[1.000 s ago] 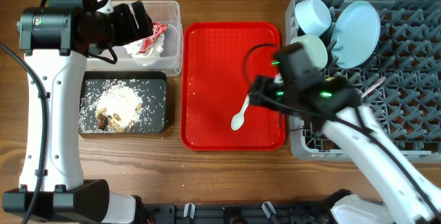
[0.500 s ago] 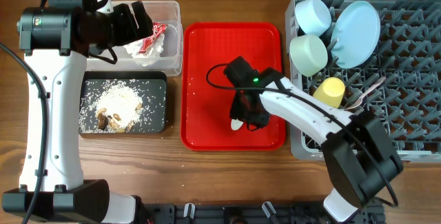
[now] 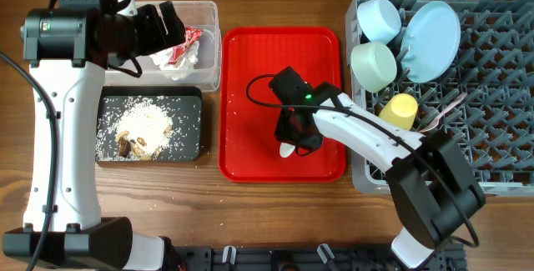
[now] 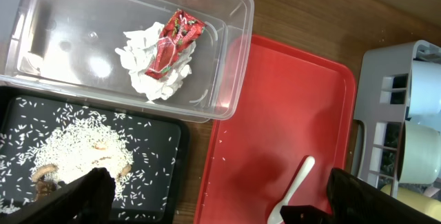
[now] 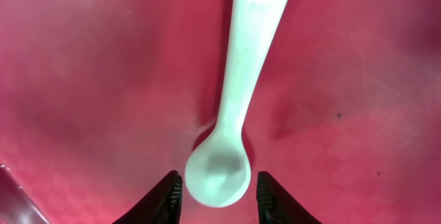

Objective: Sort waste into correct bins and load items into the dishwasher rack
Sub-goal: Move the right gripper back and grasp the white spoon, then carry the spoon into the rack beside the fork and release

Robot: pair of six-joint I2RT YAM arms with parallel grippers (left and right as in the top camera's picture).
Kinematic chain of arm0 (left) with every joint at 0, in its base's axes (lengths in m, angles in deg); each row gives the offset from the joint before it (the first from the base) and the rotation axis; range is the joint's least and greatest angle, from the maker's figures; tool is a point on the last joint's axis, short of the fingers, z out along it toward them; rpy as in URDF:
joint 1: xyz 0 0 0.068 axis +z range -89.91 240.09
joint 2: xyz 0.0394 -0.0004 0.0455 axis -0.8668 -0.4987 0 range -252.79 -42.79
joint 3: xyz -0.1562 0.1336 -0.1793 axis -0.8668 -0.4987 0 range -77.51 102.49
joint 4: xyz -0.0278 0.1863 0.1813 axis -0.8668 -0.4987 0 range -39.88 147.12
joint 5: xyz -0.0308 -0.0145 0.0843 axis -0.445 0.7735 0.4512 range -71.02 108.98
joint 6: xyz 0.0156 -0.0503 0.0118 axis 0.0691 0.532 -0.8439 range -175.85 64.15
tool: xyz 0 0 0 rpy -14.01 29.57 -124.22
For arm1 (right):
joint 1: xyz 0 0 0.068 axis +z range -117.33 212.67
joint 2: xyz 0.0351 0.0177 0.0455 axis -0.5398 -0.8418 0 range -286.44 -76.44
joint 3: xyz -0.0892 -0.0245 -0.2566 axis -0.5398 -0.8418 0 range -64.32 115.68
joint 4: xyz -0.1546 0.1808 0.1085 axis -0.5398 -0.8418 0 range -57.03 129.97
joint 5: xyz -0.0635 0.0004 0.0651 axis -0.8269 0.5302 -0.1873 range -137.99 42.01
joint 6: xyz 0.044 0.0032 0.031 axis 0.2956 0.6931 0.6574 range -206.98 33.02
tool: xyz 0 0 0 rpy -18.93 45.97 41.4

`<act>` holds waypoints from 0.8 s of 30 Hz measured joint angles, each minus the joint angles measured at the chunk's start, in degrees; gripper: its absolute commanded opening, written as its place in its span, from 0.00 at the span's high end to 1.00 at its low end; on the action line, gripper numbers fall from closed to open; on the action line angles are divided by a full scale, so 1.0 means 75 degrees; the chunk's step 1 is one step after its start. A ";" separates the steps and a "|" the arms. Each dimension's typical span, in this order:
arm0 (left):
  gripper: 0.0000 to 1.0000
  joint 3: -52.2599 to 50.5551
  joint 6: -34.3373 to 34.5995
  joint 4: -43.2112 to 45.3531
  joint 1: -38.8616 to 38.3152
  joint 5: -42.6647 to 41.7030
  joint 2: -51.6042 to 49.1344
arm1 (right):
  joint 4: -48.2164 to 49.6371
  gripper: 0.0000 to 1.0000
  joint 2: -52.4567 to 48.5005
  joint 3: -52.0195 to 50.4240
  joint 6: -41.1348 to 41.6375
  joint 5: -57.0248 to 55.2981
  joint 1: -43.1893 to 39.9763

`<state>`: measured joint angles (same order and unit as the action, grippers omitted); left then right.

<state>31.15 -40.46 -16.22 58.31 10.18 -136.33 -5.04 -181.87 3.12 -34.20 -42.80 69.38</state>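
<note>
Right gripper (image 5: 219,196) is down over the red tray (image 3: 250,62), low in its right half. Its jaws stand apart, a dark finger on either side of the white spoon (image 5: 238,79). Slivers of red show between each finger and the spoon's bowl, so no clamp that I can see. The spoon lies flat, handle running up toward the tray's middle, bowl toward its near rim. There is bare red all around it. The closest edge is the tray's raised near rim.

Left gripper (image 3: 169,22) hangs with jaws spread wide over the clear tub (image 3: 209,75), off the tray's upper-left corner. The wrapper (image 4: 172,41) and napkin (image 4: 155,79) lie inside the tub. The black tray (image 3: 193,150) of rice (image 4: 76,145) sits to the red tray's left.

Against a second ago, the right arm has swung in from the tray's right rim, where it left the spoon in plain sight. Now it covers the handle, and the jaws are narrower. The left arm is unchanged.
</note>
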 measured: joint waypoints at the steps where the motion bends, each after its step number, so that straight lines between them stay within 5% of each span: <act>1: 0.00 0.0000 0.0000 0.0000 0.0000 0.0000 0.0000 | 0.0003 0.63 -0.0055 0.0000 -0.0015 0.0009 0.0003; 7: 0.00 0.0000 0.0000 0.0000 0.0000 0.0000 0.0000 | 0.0006 0.63 -0.0417 0.0000 -0.0015 0.0108 0.0154; 13: 0.00 0.0000 0.0000 0.0000 0.0000 0.0000 0.0000 | 0.0038 0.96 -0.0460 0.0029 -0.0029 0.0277 0.0187; 24: 0.00 0.0000 0.0000 0.0000 0.0000 0.0000 0.0000 | 0.0015 0.96 -0.0469 0.0029 -0.0172 0.0332 0.0195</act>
<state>31.15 -40.46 -16.22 58.31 10.18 -136.33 -4.93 -185.39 3.34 -35.49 -40.31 70.84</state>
